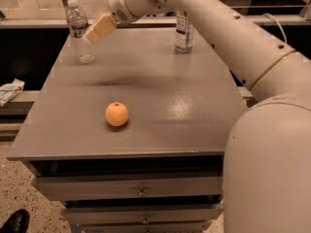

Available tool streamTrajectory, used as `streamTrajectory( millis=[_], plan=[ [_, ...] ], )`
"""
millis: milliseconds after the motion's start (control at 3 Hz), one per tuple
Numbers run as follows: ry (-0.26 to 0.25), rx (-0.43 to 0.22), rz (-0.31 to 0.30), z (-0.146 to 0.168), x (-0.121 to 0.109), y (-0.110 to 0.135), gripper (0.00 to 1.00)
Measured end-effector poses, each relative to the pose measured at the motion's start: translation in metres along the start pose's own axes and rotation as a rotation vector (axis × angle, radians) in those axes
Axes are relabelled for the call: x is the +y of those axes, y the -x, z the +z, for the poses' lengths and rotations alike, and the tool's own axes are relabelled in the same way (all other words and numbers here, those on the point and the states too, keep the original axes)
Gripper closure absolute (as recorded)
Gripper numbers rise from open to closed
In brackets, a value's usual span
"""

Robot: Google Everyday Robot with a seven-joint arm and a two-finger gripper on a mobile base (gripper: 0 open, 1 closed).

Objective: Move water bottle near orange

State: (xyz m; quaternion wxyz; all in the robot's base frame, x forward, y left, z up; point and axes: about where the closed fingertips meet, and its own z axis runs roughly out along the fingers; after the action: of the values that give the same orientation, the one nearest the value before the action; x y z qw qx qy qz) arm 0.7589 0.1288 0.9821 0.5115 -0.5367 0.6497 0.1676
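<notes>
The water bottle (78, 32), clear ribbed plastic with a white cap and a reddish-and-white band, stands upright at the far left corner of the grey table (170, 96). The orange (116, 114) lies in the front left part of the table, well apart from the bottle. My gripper (93, 32), tan-coloured, hangs above the table just right of the water bottle at its upper body, close to it. I cannot tell whether it touches the bottle.
A second clear bottle with a tall white-and-dark label (183, 33) stands at the far right of the table. My white arm (272, 144) fills the right side of the view. Drawers (141, 191) sit under the tabletop. A black shoe (14, 221) is on the floor at the lower left.
</notes>
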Motion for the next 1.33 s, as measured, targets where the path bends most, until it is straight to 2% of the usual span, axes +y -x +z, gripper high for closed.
streamTrajectory(
  millis=[333,1000,1333],
  plan=[
    [0.025,-0.036,0.030,0.039,0.002,0.009,0.00],
    [0.080,-0.087,0.089,0.083,0.013,0.022,0.00],
    [0.089,-0.095,0.128,0.095,0.016,0.019,0.13]
  ],
)
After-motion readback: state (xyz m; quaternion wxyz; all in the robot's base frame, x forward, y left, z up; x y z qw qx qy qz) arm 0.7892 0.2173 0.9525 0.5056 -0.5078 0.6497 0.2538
